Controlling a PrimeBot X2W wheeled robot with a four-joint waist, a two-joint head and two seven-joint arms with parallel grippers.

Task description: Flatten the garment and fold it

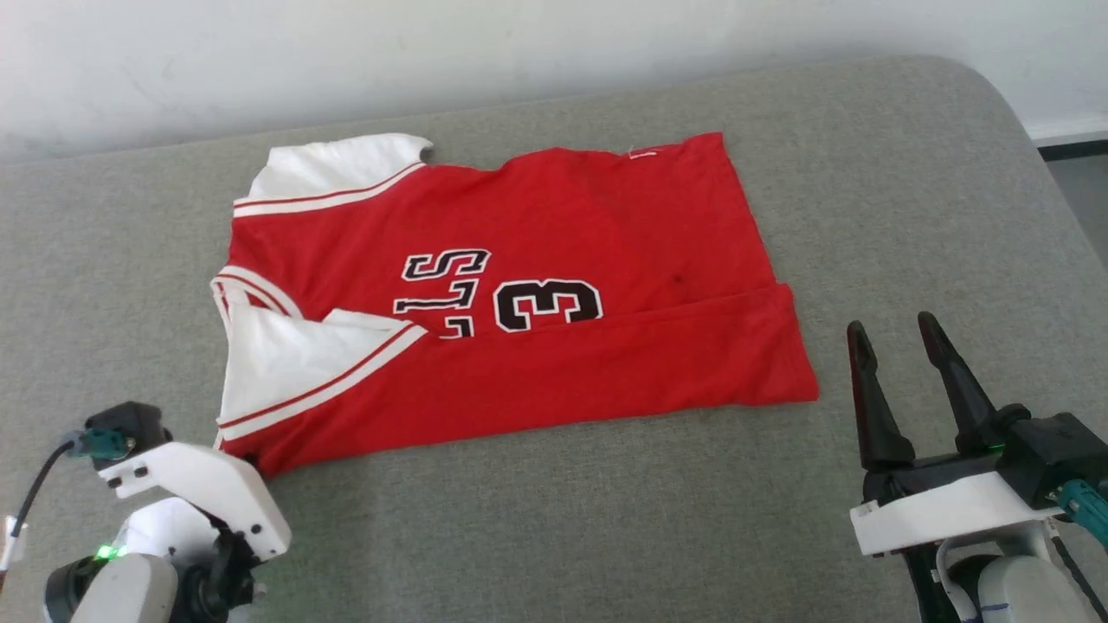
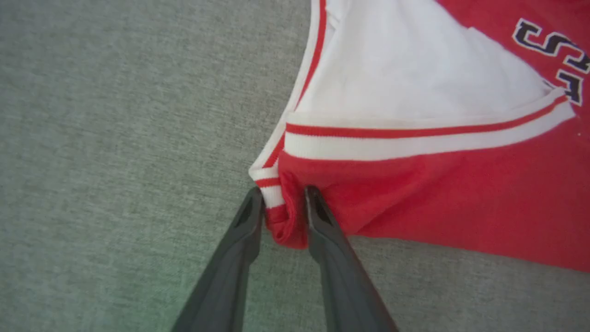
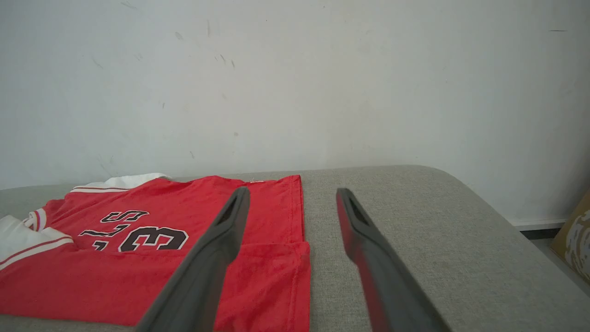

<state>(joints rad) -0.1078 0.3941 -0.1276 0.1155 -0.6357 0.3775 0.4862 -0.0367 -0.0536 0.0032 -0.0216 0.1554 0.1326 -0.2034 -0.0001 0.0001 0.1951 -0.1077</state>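
Grey cushion met a white wall; jersey lettering part-hidden; left gripper straddled its corner, right gripper gaped

Grey fabric-covered surface with rounded corner, scuffed white wall behind, cardboard box at right

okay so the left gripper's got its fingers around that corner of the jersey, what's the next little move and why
Probably finish closing the left gripper on the garment: its fingers straddle the bunched red corner by the striped trim, but a firm pinch isn't evident. The right gripper is open off the hem, so lifting now might drop the corner.
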